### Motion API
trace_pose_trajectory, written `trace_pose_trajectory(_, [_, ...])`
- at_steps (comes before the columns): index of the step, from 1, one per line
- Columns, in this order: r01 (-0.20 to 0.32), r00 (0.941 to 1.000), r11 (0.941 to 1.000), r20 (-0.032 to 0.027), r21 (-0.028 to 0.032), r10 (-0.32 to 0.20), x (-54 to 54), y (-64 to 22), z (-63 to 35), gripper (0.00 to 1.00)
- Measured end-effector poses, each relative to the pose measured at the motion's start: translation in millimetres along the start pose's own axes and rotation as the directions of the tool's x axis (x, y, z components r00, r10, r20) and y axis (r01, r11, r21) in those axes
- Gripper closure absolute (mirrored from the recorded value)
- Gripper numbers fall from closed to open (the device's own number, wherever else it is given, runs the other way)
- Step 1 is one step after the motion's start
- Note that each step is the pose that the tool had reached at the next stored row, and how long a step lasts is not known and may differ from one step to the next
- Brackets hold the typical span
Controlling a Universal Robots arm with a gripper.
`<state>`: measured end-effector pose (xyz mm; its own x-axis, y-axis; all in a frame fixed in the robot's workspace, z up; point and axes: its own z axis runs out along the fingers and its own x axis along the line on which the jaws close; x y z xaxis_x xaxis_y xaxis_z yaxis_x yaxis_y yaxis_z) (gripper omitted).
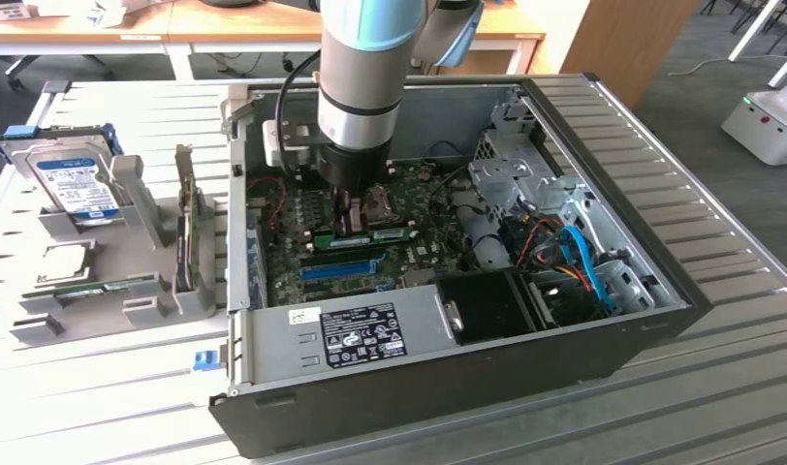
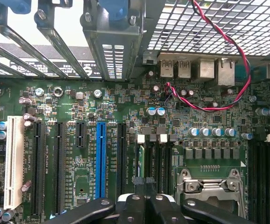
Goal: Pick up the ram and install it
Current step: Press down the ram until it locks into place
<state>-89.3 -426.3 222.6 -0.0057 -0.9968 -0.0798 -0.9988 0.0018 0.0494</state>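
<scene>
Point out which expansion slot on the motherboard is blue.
The long blue slot standing among the black slots; the white slot sits at the row's far end. It alone is blue.

The computer case [image 1: 407,387] looks like matt black metal outside, bare grey sheet steel inside, with a paper sticker [image 1: 363,335] on the silver power supply. The motherboard [image 2: 79,154] is glossy green board, with a shiny blue plastic slot [image 2: 100,158] and a white one [image 2: 13,161] around 9 o'clock of it. The gripper [image 2: 146,205] is smooth black plastic. The table [image 1: 96,387] is matt grey slatted metal.
</scene>
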Motion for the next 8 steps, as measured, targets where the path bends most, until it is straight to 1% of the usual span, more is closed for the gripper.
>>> trace_pose_trajectory(8, [0.0, 1.0, 1.0, 0.0002, 0.0001, 0.0, 0.0, 0.0, 0.5, 0.89])
